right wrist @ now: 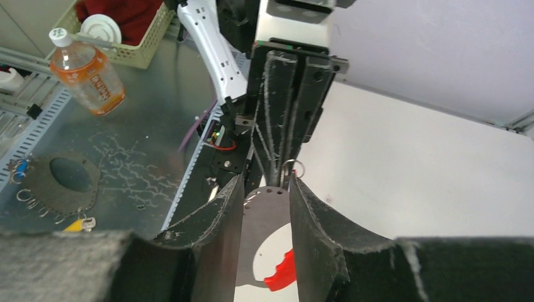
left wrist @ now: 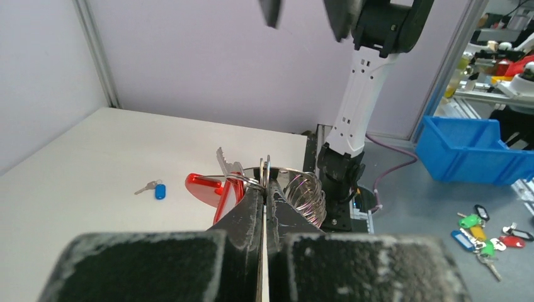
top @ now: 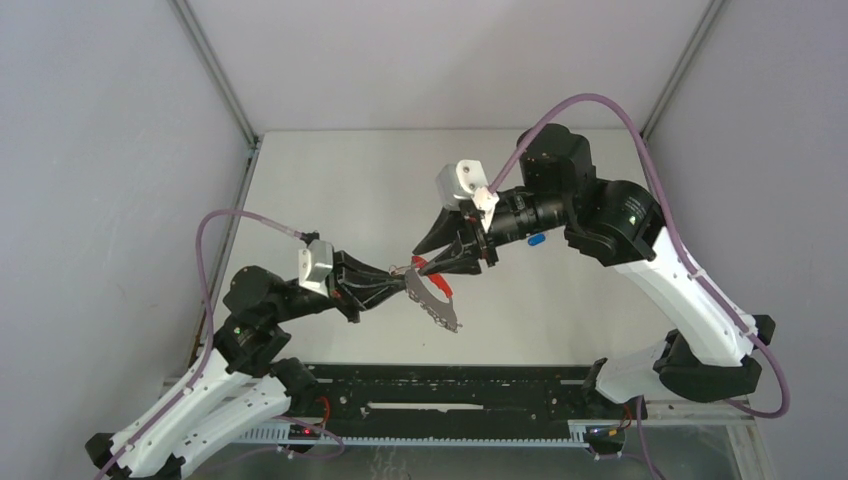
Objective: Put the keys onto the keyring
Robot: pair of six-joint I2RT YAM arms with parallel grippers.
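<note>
Key with blue tag point(top: 536, 239) lies on white, grey-walled table point(top: 340, 180).

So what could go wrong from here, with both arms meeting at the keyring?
The left gripper pinches the keyring by thin rings only; a push from the right gripper, whose jaws are still above the hanging grey plate, may twist it loose. The blue-tagged key lies apart on the table, not yet threaded, with both arms occupied.
</note>
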